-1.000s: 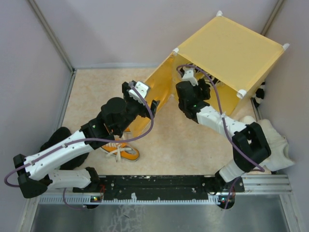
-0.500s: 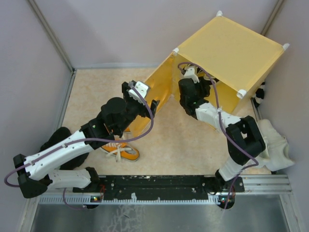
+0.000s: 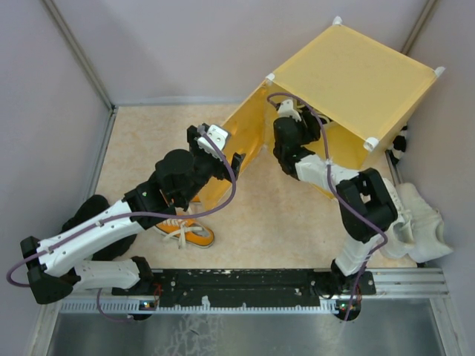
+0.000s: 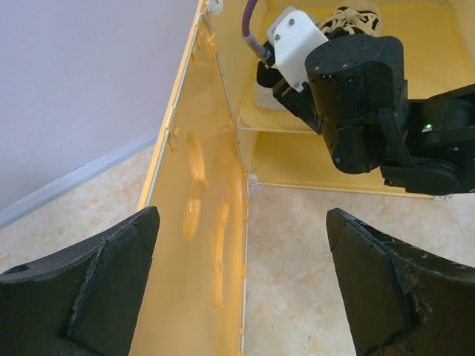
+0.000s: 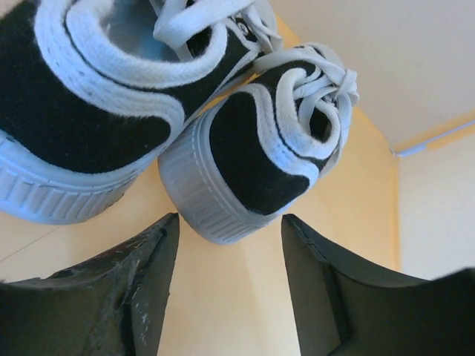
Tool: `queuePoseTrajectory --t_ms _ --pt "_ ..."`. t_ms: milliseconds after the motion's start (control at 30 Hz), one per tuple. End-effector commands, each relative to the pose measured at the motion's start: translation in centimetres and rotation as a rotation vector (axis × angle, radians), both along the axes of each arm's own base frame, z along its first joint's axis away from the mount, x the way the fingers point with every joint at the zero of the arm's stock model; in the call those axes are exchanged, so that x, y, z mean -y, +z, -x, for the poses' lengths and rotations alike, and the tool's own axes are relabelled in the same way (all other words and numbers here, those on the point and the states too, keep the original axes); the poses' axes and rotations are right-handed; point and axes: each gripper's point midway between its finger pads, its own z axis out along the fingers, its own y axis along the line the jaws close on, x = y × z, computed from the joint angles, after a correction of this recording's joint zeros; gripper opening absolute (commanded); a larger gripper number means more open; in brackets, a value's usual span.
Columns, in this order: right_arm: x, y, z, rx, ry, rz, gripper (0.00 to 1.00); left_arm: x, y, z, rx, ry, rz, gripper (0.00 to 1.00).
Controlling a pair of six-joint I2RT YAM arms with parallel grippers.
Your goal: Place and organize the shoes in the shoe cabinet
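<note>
The yellow shoe cabinet [image 3: 349,74] stands at the back right with its door [image 3: 241,152] swung open. My right arm [image 3: 297,141] reaches into it, and its fingers are hidden from above. In the right wrist view two black-and-white shoes [image 5: 252,148] sit side by side on the yellow shelf [image 5: 245,297]. My right gripper [image 5: 230,222] is open, with the nearer shoe's heel just beyond its tips. My left gripper [image 4: 241,215] is open and straddles the door's [image 4: 200,185] free edge without touching it. Two orange shoes lie under the left arm.
Off-white shoes [image 3: 423,222] lie at the right, beside the right arm's elbow. Something black-and-white [image 3: 401,144] is wedged between the cabinet and the right wall. Walls close in on both sides, and the arms' base rail [image 3: 245,285] runs along the near edge.
The right arm has pushed further into the cabinet, and its elbow has swung inward to the left. The left arm and the door have not moved.
</note>
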Motion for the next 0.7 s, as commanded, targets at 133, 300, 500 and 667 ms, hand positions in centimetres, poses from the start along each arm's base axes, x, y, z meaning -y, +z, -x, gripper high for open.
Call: queuePoseTrajectory --t_ms 133,300,500,667 --pt "-3.0 3.6 1.4 0.006 0.219 -0.297 0.69 -0.4 -4.0 -0.1 -0.081 0.029 -0.093 0.99" --pt "-5.7 4.0 3.4 -0.086 0.387 -0.384 0.71 -0.6 -3.9 -0.2 -0.08 0.038 -0.084 0.99" --pt "-7.3 5.1 7.8 -0.159 0.531 -0.48 0.71 -0.5 -3.3 -0.1 -0.076 0.032 -0.063 1.0" --pt "-8.4 6.7 12.0 -0.145 0.652 -0.622 0.72 0.5 -1.1 1.3 -0.052 -0.074 0.008 1.0"
